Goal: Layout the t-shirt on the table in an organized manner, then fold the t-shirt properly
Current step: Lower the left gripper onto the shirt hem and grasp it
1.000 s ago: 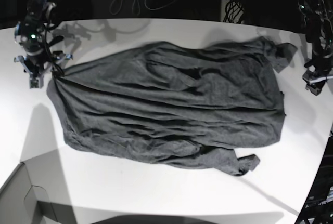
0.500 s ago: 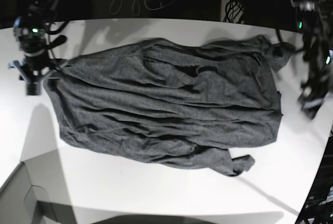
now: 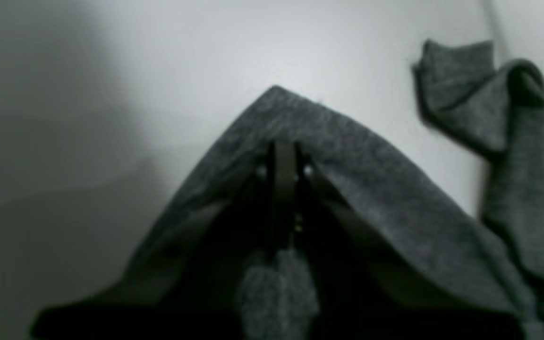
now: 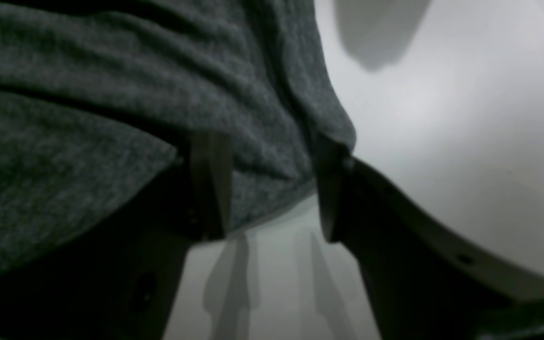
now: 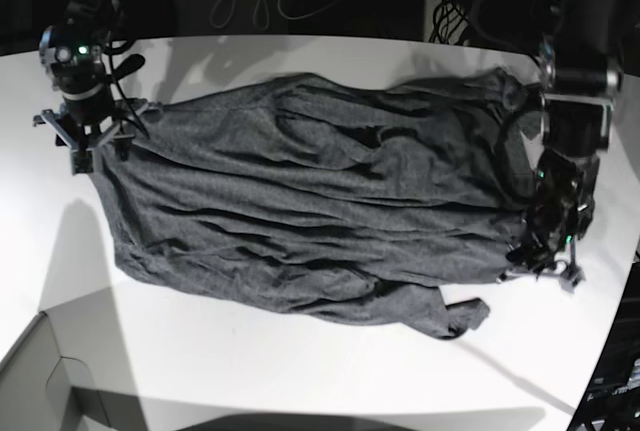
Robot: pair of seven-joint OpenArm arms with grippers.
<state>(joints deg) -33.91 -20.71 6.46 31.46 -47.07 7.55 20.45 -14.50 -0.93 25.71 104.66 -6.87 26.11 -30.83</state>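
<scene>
The t-shirt (image 5: 320,201) lies spread and wrinkled across the middle of the white bench (image 5: 300,371). At its lower right edge the left end effector (image 5: 540,256) is pinched closed on the cloth. At upper left, the right end effector (image 5: 95,136) stands open astride the shirt's edge.

The t-shirt (image 5: 320,201) is a dark charcoal heather grey, plain and without print, its knit flecked with lighter grey. It lies on a plain white desk (image 5: 300,371), and a pale grey box corner (image 5: 45,386) shows nearby. Both arms are black.
</scene>
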